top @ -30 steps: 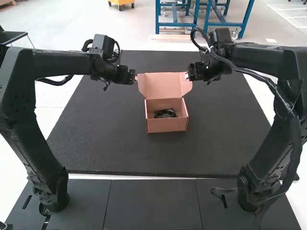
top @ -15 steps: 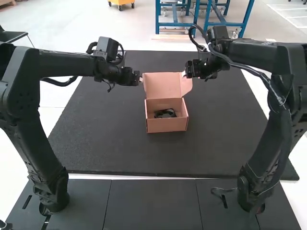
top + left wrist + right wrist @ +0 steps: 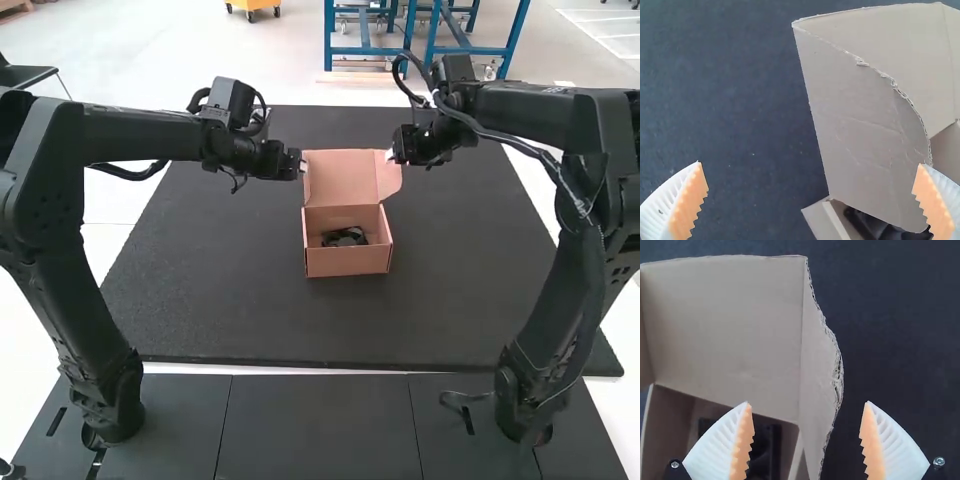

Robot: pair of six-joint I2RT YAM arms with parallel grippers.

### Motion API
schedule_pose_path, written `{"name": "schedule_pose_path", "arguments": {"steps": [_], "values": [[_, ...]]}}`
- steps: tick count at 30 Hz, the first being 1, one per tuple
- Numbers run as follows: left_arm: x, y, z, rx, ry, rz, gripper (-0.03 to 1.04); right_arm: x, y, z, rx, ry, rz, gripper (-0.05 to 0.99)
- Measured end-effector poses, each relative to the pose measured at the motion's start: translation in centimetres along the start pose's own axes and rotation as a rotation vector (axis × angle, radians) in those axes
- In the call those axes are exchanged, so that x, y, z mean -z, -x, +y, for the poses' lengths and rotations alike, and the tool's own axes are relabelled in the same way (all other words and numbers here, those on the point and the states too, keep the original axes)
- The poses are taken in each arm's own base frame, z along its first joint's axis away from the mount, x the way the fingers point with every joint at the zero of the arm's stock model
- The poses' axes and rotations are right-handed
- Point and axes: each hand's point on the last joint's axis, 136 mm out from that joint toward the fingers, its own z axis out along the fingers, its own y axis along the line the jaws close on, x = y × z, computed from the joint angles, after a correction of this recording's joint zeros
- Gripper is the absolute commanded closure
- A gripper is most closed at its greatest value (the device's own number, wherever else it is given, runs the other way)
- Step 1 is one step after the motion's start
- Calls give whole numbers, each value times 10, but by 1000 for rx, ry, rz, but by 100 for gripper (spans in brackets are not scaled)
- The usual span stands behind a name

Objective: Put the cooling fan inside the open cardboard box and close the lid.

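1. The cooling fan already lies in the bottom of the cardboard box, below and ahead of both pairs of fingers. What is left is the closing.
2. The lid stands upright at the back of the box, with a side flap folded forward at each end.
3. The left fingers are spread wide apart and hold nothing. The left flap sits in the gap between them, close to one finger and well away from the other. I cannot tell whether that near finger touches the cardboard.
4. The right fingers are also apart and empty. The ragged edge of the right flap runs up between them, roughly midway, and neither pad appears to press on it.
5. My reading is that the arms flank the lid so each can take one end. Pushing both ends together should bring the panel down evenly, without twisting the light box on the black mat.
6. The flaps need to tuck inside the walls; one that splays outward would likely jam on the rim.
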Motion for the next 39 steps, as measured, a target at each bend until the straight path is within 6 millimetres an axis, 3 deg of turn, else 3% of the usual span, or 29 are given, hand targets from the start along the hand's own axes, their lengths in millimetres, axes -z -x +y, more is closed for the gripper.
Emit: {"name": "schedule_pose_path", "arguments": {"steps": [10,24,33,39], "values": [[0,0,0,3,0,1,4,-7,-5,-4,-14,3,19,54],[0,0,-1,5,-2,1,4,-8,8,-1,-9,23,-2,75],[0,0,-1,5,-2,1,4,-8,8,0,-9,30,-2,76],[0,0,-1,5,-2,2,4,-8,8,0,-9,34,1,93]]}}
